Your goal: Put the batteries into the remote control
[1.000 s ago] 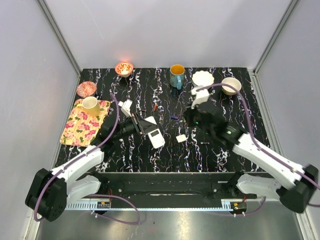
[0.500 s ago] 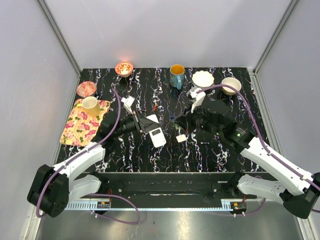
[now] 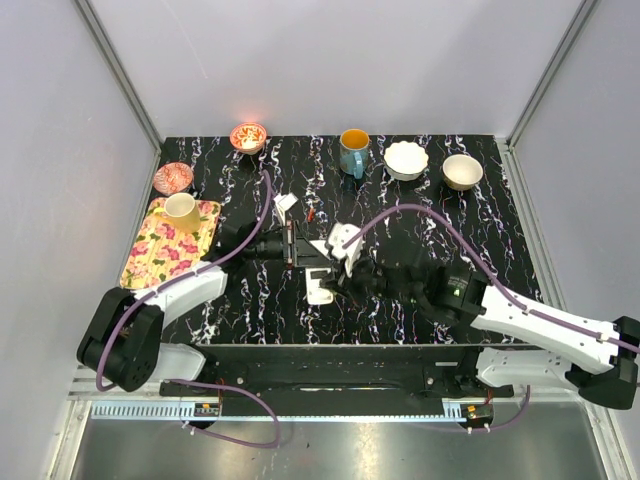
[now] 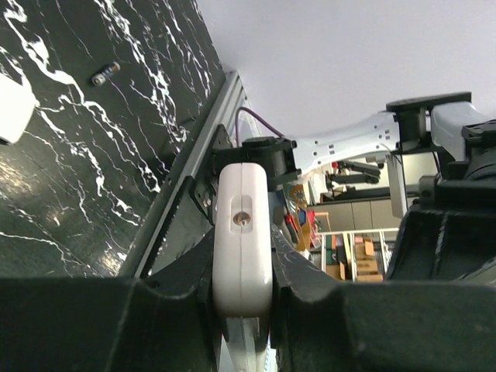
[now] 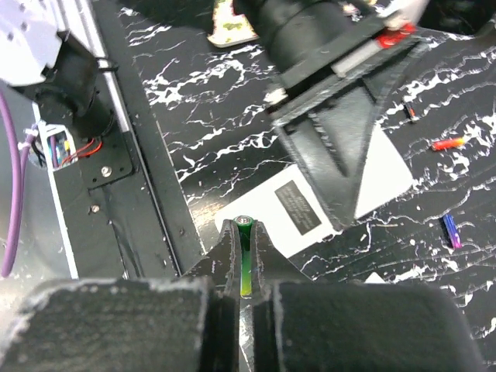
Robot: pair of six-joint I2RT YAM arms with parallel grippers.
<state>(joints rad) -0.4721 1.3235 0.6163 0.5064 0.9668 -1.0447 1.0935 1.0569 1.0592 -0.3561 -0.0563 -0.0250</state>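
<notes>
The white remote control (image 3: 318,288) is held above the middle of the table, its plain back with a dark label (image 5: 298,208) facing up. My left gripper (image 3: 303,248) is shut on its far end; the left wrist view shows its edge (image 4: 242,232) clamped between the fingers. My right gripper (image 3: 328,274) is shut on a green battery (image 5: 245,260), held just above the remote's near corner. A reddish-orange battery (image 5: 447,143), a bluish battery (image 5: 450,230) and a dark battery (image 5: 408,111) lie loose on the table beyond the remote. Another battery (image 4: 105,74) lies on the table.
A flowered tray (image 3: 170,243) with a yellow cup stands at the left. Bowls (image 3: 406,158) and a blue mug (image 3: 353,152) line the far edge. A small white cover piece (image 4: 12,108) lies near the remote. The table's metal front rail (image 5: 132,155) is close to my right gripper.
My right arm has swung left and down to the remote, carrying the battery. My left gripper has shifted right and turned, still on the remote.
</notes>
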